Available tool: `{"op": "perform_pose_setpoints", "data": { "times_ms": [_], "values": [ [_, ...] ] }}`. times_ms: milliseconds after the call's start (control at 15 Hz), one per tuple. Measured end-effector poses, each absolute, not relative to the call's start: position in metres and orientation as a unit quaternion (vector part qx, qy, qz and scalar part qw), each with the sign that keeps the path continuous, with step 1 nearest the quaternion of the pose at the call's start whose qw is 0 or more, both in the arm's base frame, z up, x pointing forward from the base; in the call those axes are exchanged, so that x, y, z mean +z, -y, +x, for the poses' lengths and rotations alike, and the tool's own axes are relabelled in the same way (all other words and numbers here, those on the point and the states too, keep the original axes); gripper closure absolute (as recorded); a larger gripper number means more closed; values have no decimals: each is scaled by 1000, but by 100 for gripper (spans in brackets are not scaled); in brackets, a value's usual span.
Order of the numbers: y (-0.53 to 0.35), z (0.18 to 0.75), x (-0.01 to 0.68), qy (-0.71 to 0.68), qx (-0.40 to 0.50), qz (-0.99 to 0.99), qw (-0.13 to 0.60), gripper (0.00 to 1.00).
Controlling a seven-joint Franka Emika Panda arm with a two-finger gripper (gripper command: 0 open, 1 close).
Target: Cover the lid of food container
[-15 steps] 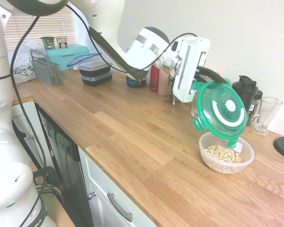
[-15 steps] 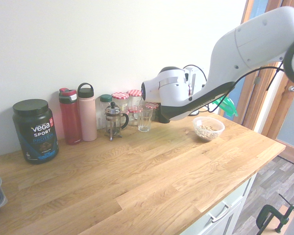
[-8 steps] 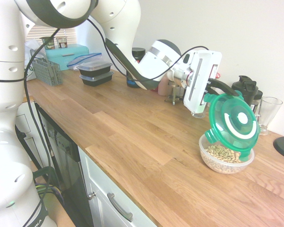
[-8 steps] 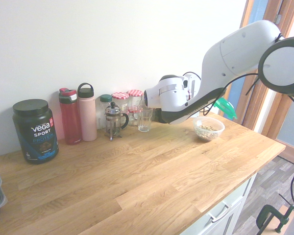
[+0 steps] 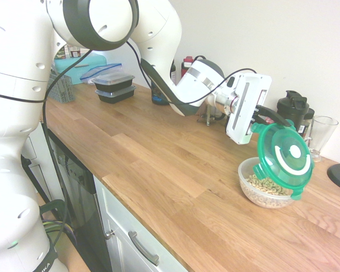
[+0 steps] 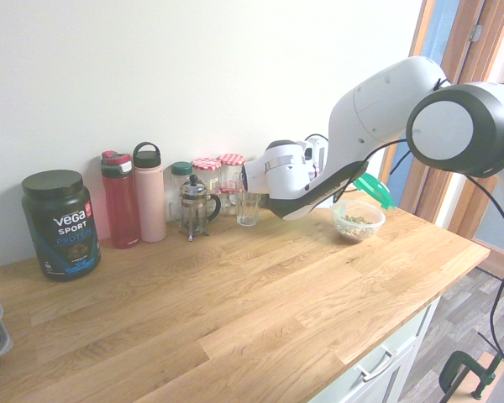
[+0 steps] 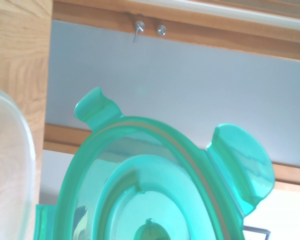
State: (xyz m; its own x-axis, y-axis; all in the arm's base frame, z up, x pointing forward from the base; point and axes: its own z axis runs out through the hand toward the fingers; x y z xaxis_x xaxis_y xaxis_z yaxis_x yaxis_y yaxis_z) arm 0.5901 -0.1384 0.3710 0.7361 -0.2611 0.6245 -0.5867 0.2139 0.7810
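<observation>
My gripper points level across the wooden counter, and my jaws are clamped tight on the top edge of the green lid. The lid hangs from my grip nearly on edge, tilted, its top face with the white arc and dot turned toward the first exterior camera. Its lower rim dips to the bowl, covering the far right part of the bowl's opening in that view; whether plastic touches plastic there I cannot tell. The bowl stands on the counter below my grip, near the counter's right end, with pale cereal pieces showing through its clear wall.

From the other side, the lid shows only as a green sliver past my arm, right above the bowl. In the wrist view the lid's underside fills the lower part of the picture, two clip tabs sticking out from its rim.

A drinking glass and a dark bottle stand by the wall behind the bowl. Two stacked black boxes sit far down the counter.
</observation>
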Motion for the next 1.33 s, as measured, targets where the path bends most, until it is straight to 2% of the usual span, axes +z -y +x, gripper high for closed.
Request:
{"op": "perform_pose_setpoints", "data": {
  "times_ms": [733, 800, 1333],
  "values": [
    [123, 597, 352, 331, 114, 624, 699, 100],
    [119, 598, 349, 329, 115, 630, 694, 0],
    [72, 610, 325, 312, 134, 702, 626, 0]
  ]
}}
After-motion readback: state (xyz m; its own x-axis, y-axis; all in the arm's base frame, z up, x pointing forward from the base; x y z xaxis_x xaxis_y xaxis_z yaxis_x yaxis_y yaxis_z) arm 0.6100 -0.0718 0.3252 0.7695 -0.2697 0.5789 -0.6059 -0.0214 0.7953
